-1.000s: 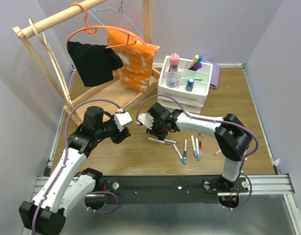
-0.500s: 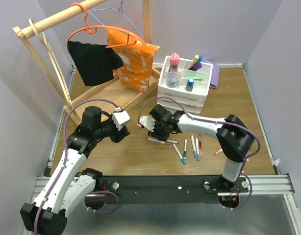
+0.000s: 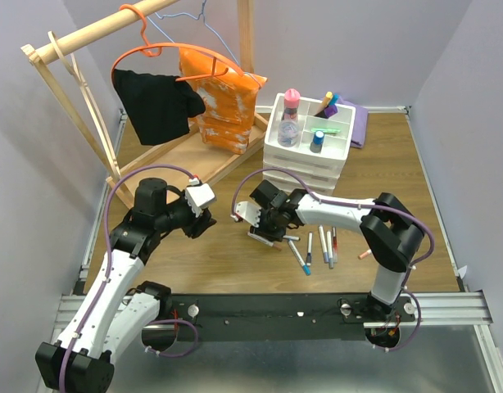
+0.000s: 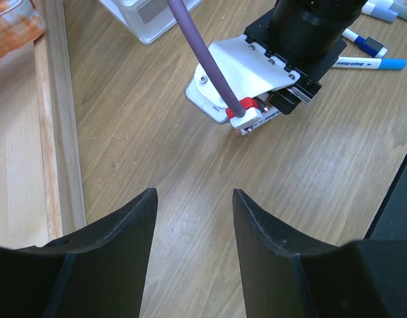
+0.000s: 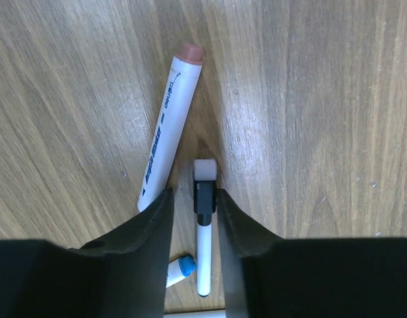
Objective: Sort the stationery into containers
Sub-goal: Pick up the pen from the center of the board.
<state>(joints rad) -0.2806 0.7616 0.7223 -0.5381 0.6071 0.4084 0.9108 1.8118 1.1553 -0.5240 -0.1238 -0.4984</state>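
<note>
The wooden counter (image 3: 235,266) is being occupied at the upper left of the top view by a rack (image 3: 79,37), on which a black garment (image 3: 157,102) and an orange bag (image 3: 223,102) are being hung. Right of the rack, at the upper centre, the white organiser (image 3: 305,170) is being shown with a purple cloth (image 3: 360,123) just beside it. In separate compartments of its tray (image 3: 340,141), a pink-capped bottle (image 3: 291,110), a blue-capped bottle (image 3: 317,139), a green pen (image 3: 327,130) and some highlighters (image 3: 329,101) are being held.

The left gripper (image 4: 190,225) is being held over bare counter at the centre left of the top view, its jaws wide apart. The right gripper (image 5: 193,199) is being held low at the centre, its jaws narrowly apart astride a grey-tipped pen (image 5: 203,255), with a gap showing on that pen's left. A pink-capped pen (image 5: 169,126) is being seen tilted just left of it, and a blue-capped pen (image 5: 182,267) is being partly hidden by a finger. More loose pens (image 3: 325,244) are being shown on the counter, right of that gripper and below the organiser.
</note>
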